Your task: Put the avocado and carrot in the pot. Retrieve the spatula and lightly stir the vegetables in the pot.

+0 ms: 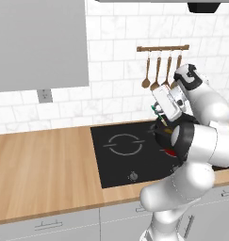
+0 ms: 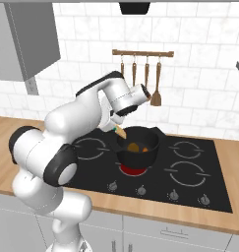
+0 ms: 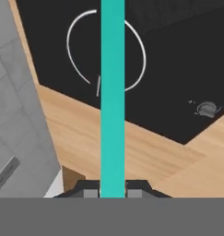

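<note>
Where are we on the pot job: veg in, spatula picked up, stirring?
Done: orange vegetables sit inside the pot on the cooktop. In hand: the spatula is clamped between the fingers; its teal handle runs up the hand view, and its tan blade reaches the pot's rim in the right base view. Left: the light stir; whether it has begun, I cannot tell.
</note>
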You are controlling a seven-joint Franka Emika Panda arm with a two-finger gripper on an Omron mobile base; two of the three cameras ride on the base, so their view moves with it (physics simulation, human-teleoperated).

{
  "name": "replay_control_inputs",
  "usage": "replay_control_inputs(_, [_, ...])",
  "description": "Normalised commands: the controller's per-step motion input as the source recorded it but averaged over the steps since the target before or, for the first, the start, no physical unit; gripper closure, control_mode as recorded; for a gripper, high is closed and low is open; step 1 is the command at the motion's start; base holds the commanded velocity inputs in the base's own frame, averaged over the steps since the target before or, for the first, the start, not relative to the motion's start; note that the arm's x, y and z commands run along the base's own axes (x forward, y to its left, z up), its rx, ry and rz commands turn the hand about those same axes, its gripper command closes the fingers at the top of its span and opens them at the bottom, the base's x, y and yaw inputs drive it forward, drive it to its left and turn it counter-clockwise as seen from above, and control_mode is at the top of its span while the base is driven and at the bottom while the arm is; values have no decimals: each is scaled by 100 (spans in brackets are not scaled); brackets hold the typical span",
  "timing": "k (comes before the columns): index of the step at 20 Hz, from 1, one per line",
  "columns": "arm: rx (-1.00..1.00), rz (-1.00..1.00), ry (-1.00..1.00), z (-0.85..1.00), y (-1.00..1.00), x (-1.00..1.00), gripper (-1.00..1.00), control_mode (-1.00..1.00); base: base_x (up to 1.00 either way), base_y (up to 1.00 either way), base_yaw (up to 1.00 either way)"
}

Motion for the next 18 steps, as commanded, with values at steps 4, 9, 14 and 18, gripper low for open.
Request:
replay_control_inputs(4, [3,-15,20,0,-20,13,100,-100,0,0,0])
replay_control_inputs(9, [23,-5,3,0,-36,24,100,-100,0,0,0])
replay_control_inputs(14, [24,-5,0,0,-41,17,100,-100,0,0,0])
replay_control_inputs(18, [12,-6,0,0,-38,15,100,-100,0,0,0])
